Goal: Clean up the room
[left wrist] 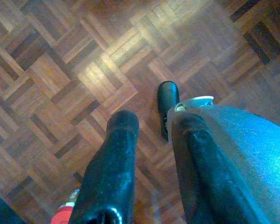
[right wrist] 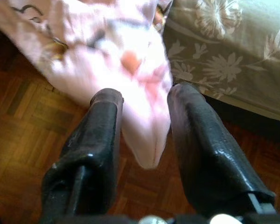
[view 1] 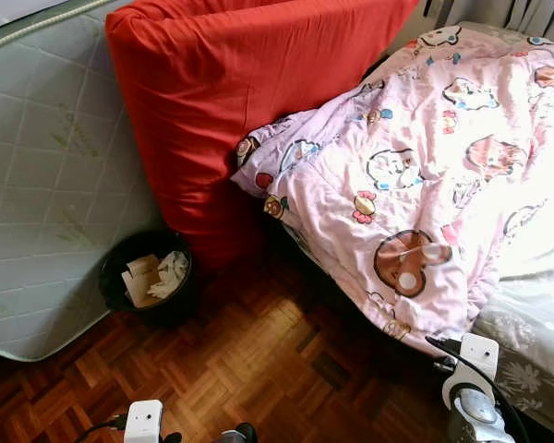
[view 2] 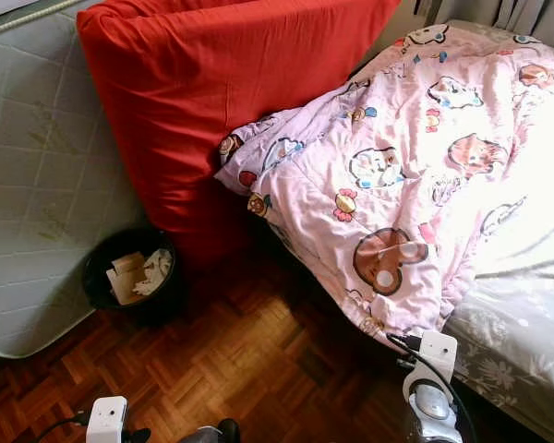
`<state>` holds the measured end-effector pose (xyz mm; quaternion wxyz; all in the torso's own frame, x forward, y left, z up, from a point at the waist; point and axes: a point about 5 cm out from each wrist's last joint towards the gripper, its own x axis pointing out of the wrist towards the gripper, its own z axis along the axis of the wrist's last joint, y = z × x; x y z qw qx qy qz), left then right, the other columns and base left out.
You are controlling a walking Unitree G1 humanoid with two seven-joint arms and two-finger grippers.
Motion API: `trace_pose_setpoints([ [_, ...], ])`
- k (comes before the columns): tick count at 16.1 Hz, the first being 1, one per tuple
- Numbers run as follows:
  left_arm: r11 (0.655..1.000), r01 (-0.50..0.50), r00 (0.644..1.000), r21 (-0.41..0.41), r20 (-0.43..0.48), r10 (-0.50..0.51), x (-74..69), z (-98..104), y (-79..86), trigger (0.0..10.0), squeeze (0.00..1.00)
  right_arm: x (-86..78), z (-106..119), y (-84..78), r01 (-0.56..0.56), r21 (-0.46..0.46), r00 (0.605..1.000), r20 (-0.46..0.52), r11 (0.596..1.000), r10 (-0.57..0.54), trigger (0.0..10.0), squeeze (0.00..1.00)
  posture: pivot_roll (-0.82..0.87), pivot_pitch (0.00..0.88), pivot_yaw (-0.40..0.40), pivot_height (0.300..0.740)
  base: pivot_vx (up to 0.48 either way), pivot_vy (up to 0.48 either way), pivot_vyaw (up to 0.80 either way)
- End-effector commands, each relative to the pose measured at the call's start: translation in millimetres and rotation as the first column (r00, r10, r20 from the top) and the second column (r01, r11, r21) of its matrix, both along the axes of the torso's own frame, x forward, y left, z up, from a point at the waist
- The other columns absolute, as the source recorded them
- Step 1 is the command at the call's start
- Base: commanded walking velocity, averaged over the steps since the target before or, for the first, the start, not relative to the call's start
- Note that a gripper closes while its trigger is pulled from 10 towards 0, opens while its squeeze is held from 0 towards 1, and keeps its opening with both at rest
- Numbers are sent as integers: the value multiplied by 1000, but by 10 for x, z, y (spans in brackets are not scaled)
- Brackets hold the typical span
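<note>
Landmark: the bed with a grey floral-print sheet (view 1: 535,369), standing on dark herringbone parquet floor (view 1: 258,369). Over the bed lies a crumpled pink cotton quilt printed with cartoon bears and flowers (view 1: 425,175); it is rumpled into soft folds, brightly lit on the far side, and one corner hangs off the bed's edge down toward the floor. At the head end of the bed a large red fabric-covered mattress (view 1: 231,83) leans upright, its lower edge touching the quilt's bunched end. Beyond the red one, further from the bed, a pale grey quilted mattress (view 1: 46,175) also stands on edge. At the foot of the red mattress, near the bed's corner, sits a round black waste bin (view 1: 148,277) holding crumpled paper and card scraps. Right gripper (right wrist: 144,135) hangs low beside the bed's edge, its two black fingers spread apart, the drooping quilt corner seen between them, whether touching them cannot be told. Left gripper (left wrist: 151,140) hangs over bare parquet away from the bed, fingers parted, nothing between them.
</note>
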<state>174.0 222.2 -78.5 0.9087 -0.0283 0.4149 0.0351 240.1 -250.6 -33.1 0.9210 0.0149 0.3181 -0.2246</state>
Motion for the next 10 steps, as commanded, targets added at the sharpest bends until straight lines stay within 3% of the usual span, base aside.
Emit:
trace_pose_setpoints([
  [1,1000,-2,999,5,-49,2,-104,-48,29,10000,0,-125,-105,25,1,17,998,-58,1000,0,10000,1000,75,191,36,740,0,0,0],
  [4,1000,3,999,5,-49,-3,-100,-47,25,10000,0,-196,-154,15,3,21,996,-92,1000,-1,10000,1000,72,180,36,740,0,0,0],
  [5,1000,10,999,8,-50,-10,-95,-46,22,10000,0,-234,-203,74,-31,56,993,-115,998,37,10000,0,67,168,36,740,0,0,0],
  [7,1000,17,999,9,-52,-17,-89,-45,14,10000,0,-287,-291,275,-132,137,981,-127,982,150,10000,0,50,150,31,740,0,0,0],
  [10,1000,18,998,8,-52,-17,-88,-47,7,10000,0,-442,-412,414,-110,266,977,-148,958,153,10000,0,58,129,26,740,0,0,0],
])
